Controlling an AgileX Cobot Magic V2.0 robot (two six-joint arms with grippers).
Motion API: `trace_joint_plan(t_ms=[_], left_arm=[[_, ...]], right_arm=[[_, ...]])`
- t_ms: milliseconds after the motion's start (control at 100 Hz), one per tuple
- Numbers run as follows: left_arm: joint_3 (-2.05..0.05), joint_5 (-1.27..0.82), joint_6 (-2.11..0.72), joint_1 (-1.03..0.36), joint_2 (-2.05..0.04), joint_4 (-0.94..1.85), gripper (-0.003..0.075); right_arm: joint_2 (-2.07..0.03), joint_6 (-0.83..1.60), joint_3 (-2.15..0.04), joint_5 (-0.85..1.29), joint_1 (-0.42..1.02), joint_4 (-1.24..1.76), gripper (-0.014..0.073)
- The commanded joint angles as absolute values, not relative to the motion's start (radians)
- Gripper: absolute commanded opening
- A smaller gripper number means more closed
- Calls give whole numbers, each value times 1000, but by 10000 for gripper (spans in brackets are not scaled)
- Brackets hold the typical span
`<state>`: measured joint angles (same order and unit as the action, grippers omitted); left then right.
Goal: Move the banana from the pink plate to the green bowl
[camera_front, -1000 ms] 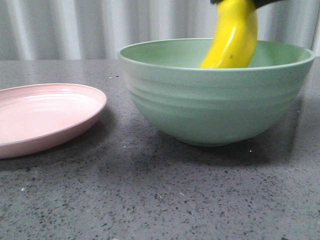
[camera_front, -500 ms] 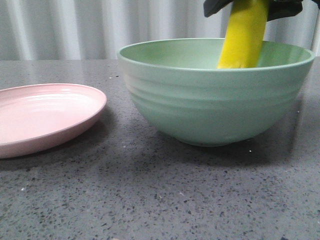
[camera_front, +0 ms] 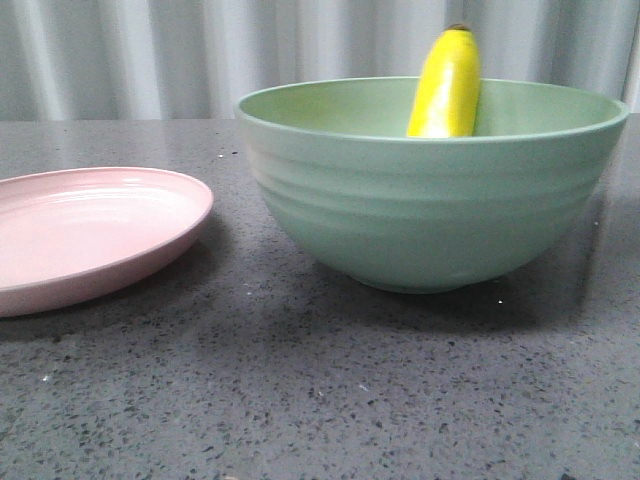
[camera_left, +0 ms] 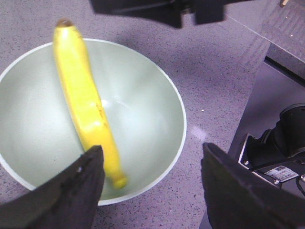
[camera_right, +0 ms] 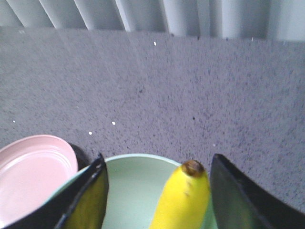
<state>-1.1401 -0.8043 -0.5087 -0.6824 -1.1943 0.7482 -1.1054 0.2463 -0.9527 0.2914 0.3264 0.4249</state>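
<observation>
The yellow banana (camera_front: 447,85) stands tilted inside the green bowl (camera_front: 430,210), its dark tip up above the far rim. The pink plate (camera_front: 90,235) is empty at the left. No gripper shows in the front view. In the right wrist view my right gripper (camera_right: 157,157) is open above the bowl (camera_right: 133,191), with the banana (camera_right: 186,200) free between its fingers and the plate (camera_right: 33,171) beside it. In the left wrist view my left gripper (camera_left: 151,148) is open and empty over the bowl's rim (camera_left: 183,119), and the banana (camera_left: 83,95) stands tilted inside.
The grey speckled table (camera_front: 300,390) runs to a white corrugated wall (camera_front: 150,55) behind. In the left wrist view the table's edge and dark robot hardware (camera_left: 281,143) lie beside the bowl, and the black right gripper (camera_left: 157,9) hangs over it.
The right gripper held the banana over the bowl, lowered it, then let go and rose out of the front view. The banana now rests in the bowl.
</observation>
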Motion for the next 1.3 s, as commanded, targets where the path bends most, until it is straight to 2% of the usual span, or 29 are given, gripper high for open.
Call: trace_joint_plan(t_ms=[0,70,100,230,330,510,640,1110,1290], left_arm=[[-1174,-763,-513,-680,-1170,797,368],[-1174,-763,-513,-680,-1165,799,273],[-1174,-768,-513,-680,-1161,799,209],[-1174,-770,-513,-680,-1139,799,-22],[-1169,-771,-513,-680,-1117,799,-20],[-1135,-747,-513,-680,-1044,774,-20],[-1053,-643,-524,-680,-949,769,-20],[-505,-148,-542,-680,-454,767,-20],[-318,0,-542,-680,-293,767,-20]], right_arm=[[-1037,262,-981,266,322,417,374],[-1004,262,-981,308,322,417,303],[-993,262,-981,326,322,417,259],[-947,262,-981,398,322,415,36],[-910,262,-977,422,322,413,-74],[-832,262,-930,424,322,406,-70],[-753,262,-862,394,322,390,-70],[-416,262,-481,-16,322,353,-71],[-336,262,-367,-63,322,353,-71]])
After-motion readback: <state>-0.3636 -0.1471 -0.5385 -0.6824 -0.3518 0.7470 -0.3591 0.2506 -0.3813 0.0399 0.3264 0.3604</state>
